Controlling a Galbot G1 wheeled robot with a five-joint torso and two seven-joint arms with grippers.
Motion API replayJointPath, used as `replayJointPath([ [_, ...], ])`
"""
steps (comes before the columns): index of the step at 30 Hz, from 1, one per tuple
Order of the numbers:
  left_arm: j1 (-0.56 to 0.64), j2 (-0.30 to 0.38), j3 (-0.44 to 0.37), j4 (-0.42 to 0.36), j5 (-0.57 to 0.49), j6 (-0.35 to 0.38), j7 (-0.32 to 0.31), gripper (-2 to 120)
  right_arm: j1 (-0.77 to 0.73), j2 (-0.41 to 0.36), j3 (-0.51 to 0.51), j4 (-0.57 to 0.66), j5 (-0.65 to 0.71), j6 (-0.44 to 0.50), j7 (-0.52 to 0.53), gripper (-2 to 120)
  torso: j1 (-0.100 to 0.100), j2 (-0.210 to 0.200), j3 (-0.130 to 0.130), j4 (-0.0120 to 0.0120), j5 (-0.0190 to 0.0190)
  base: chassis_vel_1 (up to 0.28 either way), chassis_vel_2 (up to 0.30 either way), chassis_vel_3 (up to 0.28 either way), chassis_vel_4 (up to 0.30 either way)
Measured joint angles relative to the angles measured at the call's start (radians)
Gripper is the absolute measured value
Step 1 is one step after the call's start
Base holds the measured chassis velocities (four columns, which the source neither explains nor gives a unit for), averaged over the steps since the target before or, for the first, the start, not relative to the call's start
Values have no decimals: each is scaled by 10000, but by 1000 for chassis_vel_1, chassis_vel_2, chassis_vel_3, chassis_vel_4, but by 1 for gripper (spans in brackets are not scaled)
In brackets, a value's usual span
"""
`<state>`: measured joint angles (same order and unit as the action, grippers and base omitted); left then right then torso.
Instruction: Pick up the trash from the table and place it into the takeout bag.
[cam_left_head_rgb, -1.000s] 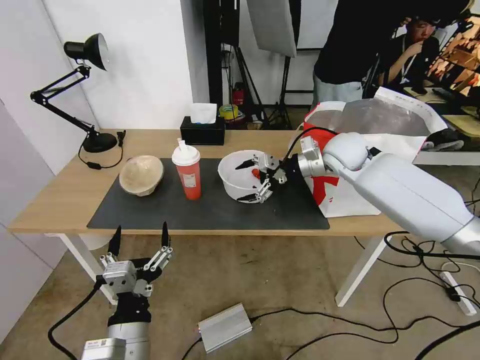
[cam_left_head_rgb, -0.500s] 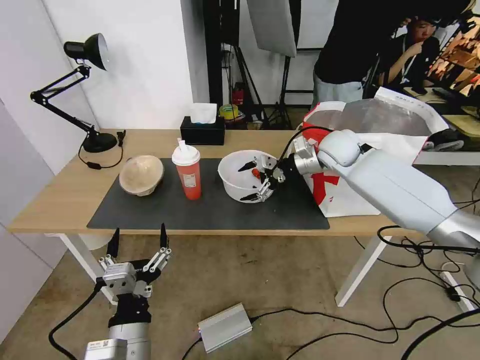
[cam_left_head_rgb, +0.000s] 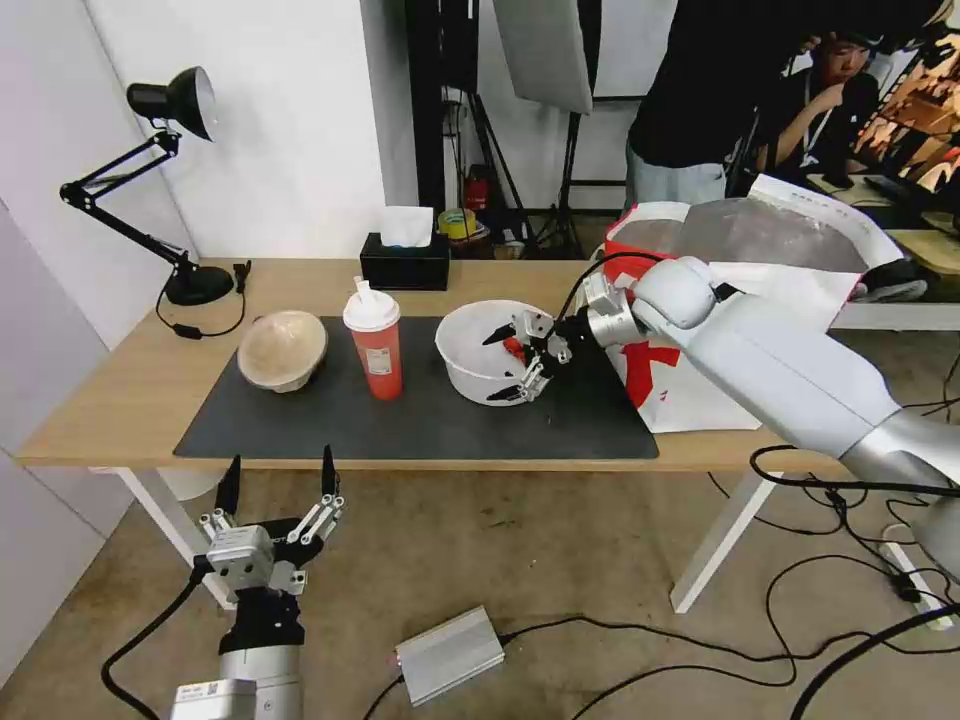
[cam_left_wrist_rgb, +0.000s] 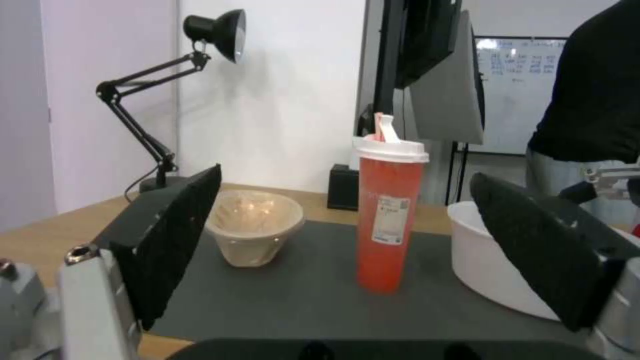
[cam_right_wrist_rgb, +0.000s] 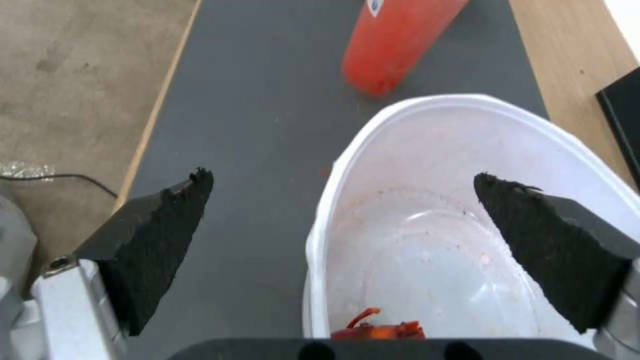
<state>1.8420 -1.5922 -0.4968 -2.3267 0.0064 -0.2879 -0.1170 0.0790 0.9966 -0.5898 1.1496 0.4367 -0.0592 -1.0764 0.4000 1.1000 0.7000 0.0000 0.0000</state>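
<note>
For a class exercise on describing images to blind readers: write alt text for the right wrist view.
The right tool, open, straddles the near rim of a white bowl, one finger over the grey mat, the other over the bowl's inside. Red scraps lie in the bowl; a red cup stands beyond on the mat.

White walls (cam_left_head_rgb: 290, 130), bare concrete floor (cam_left_head_rgb: 520, 560), black light stands (cam_left_head_rgb: 440, 110) behind, whiteboard (cam_left_wrist_rgb: 520, 90).

1. The white bowl (cam_left_head_rgb: 480, 352) has its right rim partly covered by the right gripper (cam_left_head_rgb: 508, 363).
2. The takeout bag (cam_left_head_rgb: 700, 380) is partly hidden behind the right arm.
3. The red cup (cam_right_wrist_rgb: 400, 40) is cut off by the right wrist view's edge.
</note>
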Motion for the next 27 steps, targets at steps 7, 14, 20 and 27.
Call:
replayJointPath([
  [7,-4,0,19,67,-14,-47,0,100,-54,373,56,-512,-309,150,-200,100,0,0,0,1,0,0,0,0,0],
  [14,-5,0,78,105,11,-94,0,100,-150,510,107,-778,-489,264,-338,100,0,0,0,0,0,0,0,0,0],
  [20,23,-1,111,108,37,-135,2,100,-190,588,127,-938,-604,306,-394,100,0,0,0,0,0,0,0,0,0],
  [27,58,-3,119,108,52,-163,3,100,-219,664,159,-1064,-755,356,-424,100,0,0,0,0,0,0,0,0,0],
])
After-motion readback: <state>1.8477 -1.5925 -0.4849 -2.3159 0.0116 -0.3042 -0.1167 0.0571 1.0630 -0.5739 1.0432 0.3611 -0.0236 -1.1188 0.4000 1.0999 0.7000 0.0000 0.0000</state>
